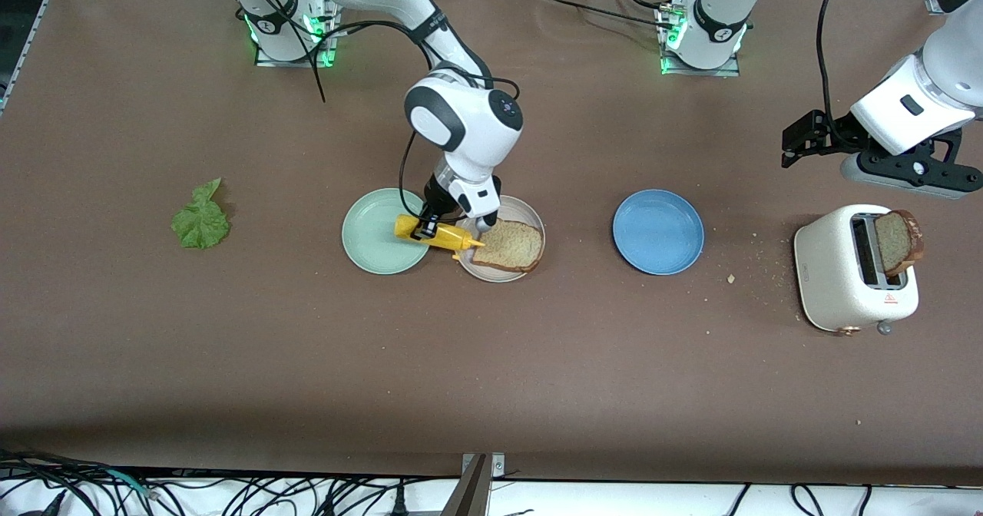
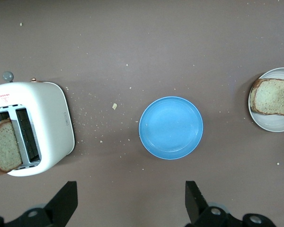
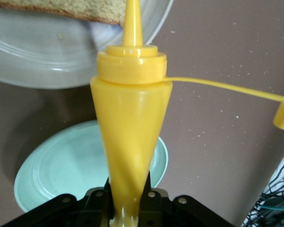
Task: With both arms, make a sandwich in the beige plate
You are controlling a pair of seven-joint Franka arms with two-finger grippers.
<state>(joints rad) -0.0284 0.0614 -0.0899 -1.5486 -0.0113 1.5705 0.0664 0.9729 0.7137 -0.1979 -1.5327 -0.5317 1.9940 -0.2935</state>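
The right gripper [image 1: 427,228], clenched on the yellow mustard bottle [image 1: 436,235], should be tipped with the nozzle over the bread slice [image 1: 512,245] on the beige plate [image 1: 527,210]; the left gripper [image 1: 799,141], released, waits above the toaster [image 1: 841,274].

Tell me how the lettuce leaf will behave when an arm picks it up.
The lettuce leaf looks thin and crinkled, so it will probably flop and droop from the fingers. Likely very light; lying flat on the table, its edge may be hard to pinch.

Glossy yellow plastic squeeze bottle [image 3: 131,127]; smooth, faintly shiny beige plate [image 1: 522,213]; coarse, grainy bread slice [image 1: 513,246]; matt brown tabletop [image 1: 491,362]; satin white toaster [image 1: 833,278].
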